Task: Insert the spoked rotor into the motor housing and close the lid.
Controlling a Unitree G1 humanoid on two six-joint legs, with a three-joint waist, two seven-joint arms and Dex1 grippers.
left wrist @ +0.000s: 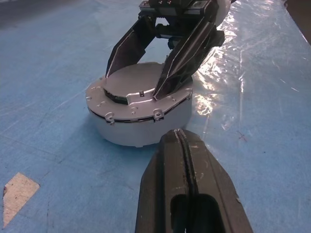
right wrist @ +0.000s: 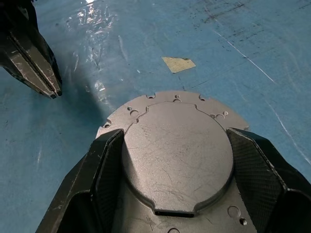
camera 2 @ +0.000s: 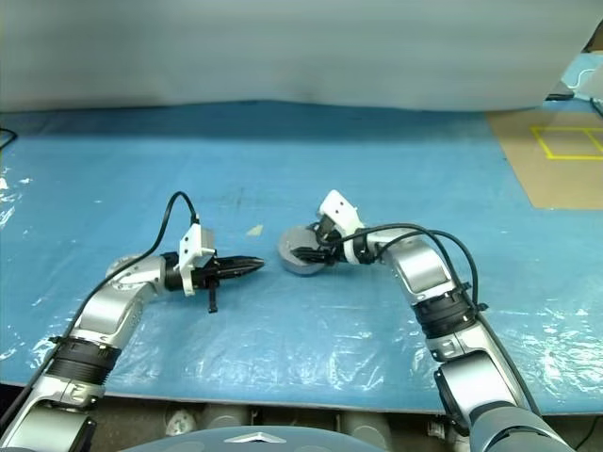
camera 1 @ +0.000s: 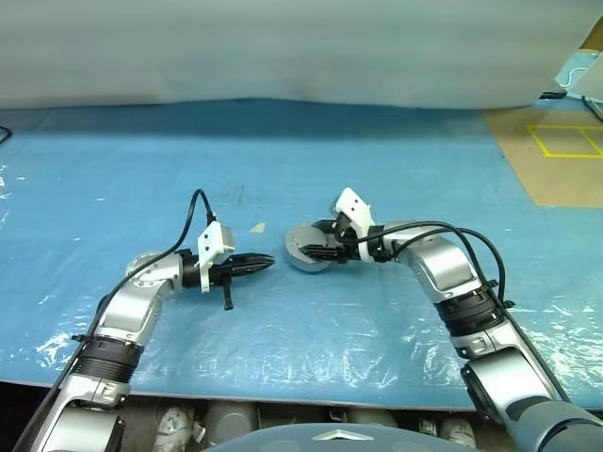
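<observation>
Right gripper (right wrist: 175,179) straddles the raised round lid (right wrist: 177,158), black fingers spread against its rim. Matte grey motor housing (left wrist: 141,124) sits upright. Left gripper (left wrist: 183,160) is pressed together.

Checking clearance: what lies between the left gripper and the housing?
Only bare blue sheet, seen in the left wrist view; the shut left gripper sits apart from the housing.

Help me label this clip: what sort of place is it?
Probably a lab or workshop test bench: a blue plastic sheet covers the work surface, a motor housing sits on it, and yellow tape marks a brown board.
</observation>
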